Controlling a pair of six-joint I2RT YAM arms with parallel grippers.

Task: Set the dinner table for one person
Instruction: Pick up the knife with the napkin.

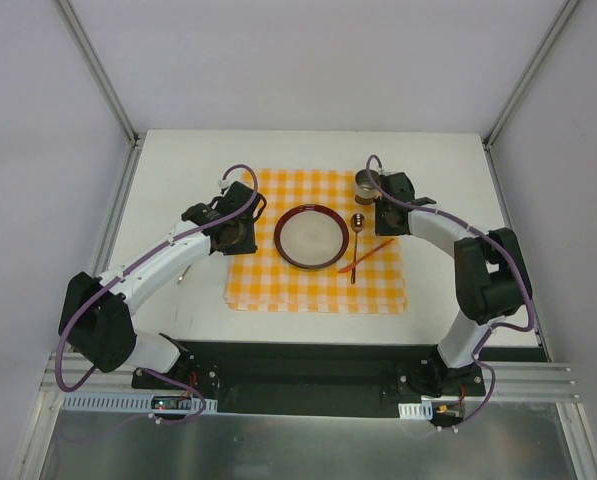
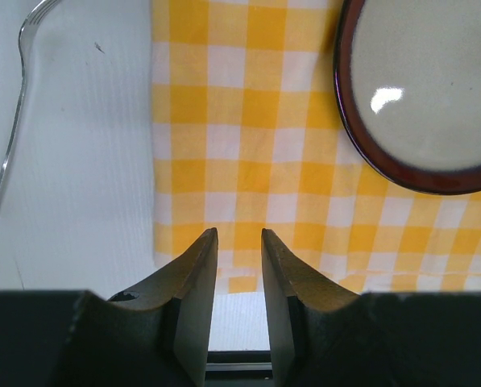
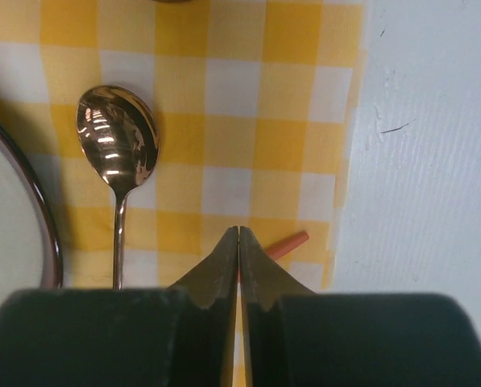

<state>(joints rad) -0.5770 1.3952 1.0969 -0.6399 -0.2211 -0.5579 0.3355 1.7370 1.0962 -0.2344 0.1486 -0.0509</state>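
Table, white and matte, flat beneath the plate and far wider than it, bare on every side past the mat's edges. Between table and plate, orange-and-white checked mat, spread flat, with the plate near its middle. Round plate, pale inside, dark red-brown rim.

Just right of the plate in the top view, spoon, on the mat, bowl toward the far side, handle running back toward the arms. Close to the plate's rim but apart from it in the right wrist view. A little farther right of the plate, thin orange stick, slantwise on the mat and crossing the spoon's handle. Beyond and right of the plate, near the mat's far edge, metal cup, standing upright. Left of the plate, off the mat on bare table, fork, seen from the left wrist.

Also left of the plate, over the mat's edge, left gripper, fingers parted by a narrow gap, nothing between them. Right of the plate, over the mat beside the spoon, right gripper, fingers pressed together tip to tip. End of the stick showing just past those tips; contact with it impossible to tell.
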